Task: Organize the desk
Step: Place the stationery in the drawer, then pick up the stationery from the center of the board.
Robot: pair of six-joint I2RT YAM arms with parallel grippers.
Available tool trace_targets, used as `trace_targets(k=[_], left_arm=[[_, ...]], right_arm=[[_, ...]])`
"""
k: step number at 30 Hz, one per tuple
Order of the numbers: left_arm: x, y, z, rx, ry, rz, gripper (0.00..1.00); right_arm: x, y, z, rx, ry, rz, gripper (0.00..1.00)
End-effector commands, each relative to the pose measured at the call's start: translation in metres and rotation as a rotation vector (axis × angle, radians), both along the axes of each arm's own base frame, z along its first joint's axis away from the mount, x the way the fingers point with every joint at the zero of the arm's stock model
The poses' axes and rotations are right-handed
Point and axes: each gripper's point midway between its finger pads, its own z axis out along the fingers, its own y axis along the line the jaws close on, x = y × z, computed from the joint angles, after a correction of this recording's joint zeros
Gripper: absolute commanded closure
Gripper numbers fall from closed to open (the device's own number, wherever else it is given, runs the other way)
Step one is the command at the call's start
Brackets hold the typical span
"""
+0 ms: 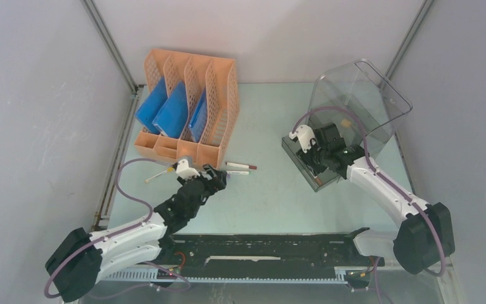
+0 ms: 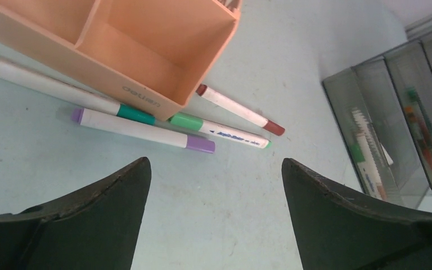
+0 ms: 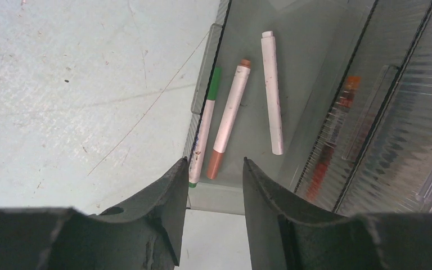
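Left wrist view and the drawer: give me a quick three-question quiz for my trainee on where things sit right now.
1. True or false: the left gripper holds a marker.
2. How many pens lie in the open drawer? A two, B three, C five.
3. Fill in: the purple-capped marker lies on the desk beside the orange ____.
Key: 1 false; 2 B; 3 rack.

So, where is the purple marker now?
The purple marker lies on the desk, left of centre in the left wrist view, near the orange rack and beside a teal-banded marker.
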Motion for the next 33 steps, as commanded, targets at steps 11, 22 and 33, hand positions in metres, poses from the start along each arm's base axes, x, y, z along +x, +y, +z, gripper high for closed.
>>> trace_targets(k=[11, 22, 33], left_arm=[[0.019, 0.013, -0.033, 0.179, 0.421, 0.286, 0.26], [0.03, 0.0, -0.047, 0.206, 0.486, 0.303, 0.43], [0.035, 0.001, -0.054, 0.231, 0.486, 0.325, 0.42]], right_arm=[[-0.001, 0.016, 0.028, 0.034, -0.076, 0.07, 0.52], [-0.002, 0.017, 0.03, 0.035, -0.083, 0.078, 0.52], [-0.002, 0.018, 0.028, 0.03, -0.078, 0.081, 0.52]])
